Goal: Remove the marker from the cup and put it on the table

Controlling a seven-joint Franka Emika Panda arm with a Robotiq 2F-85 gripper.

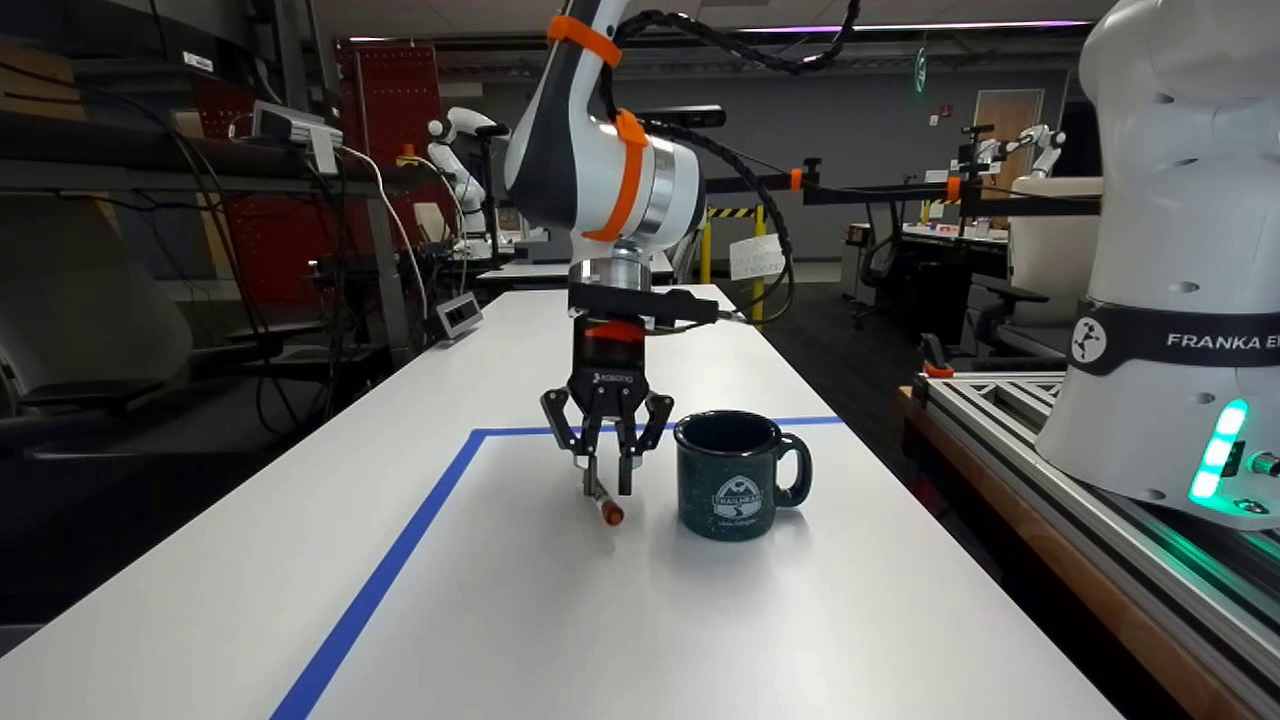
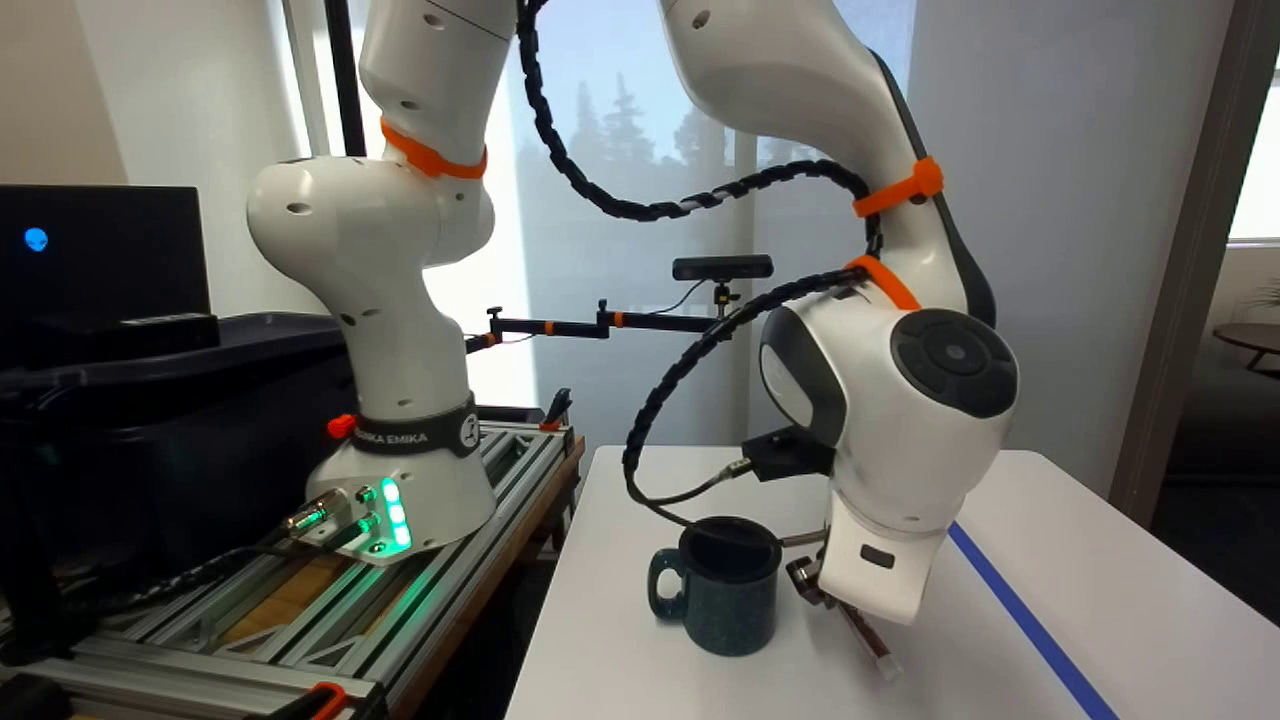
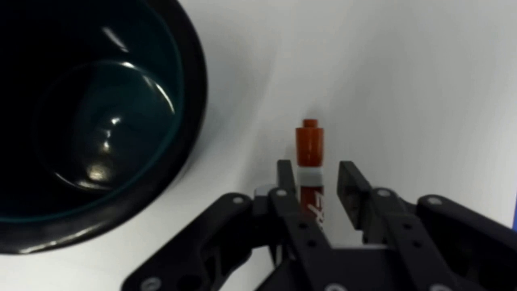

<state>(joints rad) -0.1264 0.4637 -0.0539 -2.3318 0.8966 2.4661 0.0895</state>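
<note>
The marker has a red-orange cap and a darker red body. It appears to lie on the white table, beside the cup. It shows in both exterior views. My gripper is low over the table, pointing down. In the wrist view its fingers are apart on either side of the marker, closer to the left finger, with a gap at the right one. The cup stands upright next to the gripper, and its inside looks empty in the wrist view. In an exterior view the wrist hides most of the gripper.
Blue tape marks lines on the tabletop. The cup's handle points toward the robot base, which stands on a metal-edged bench. A small grey box sits at the table's far edge. A cable loops beside the wrist.
</note>
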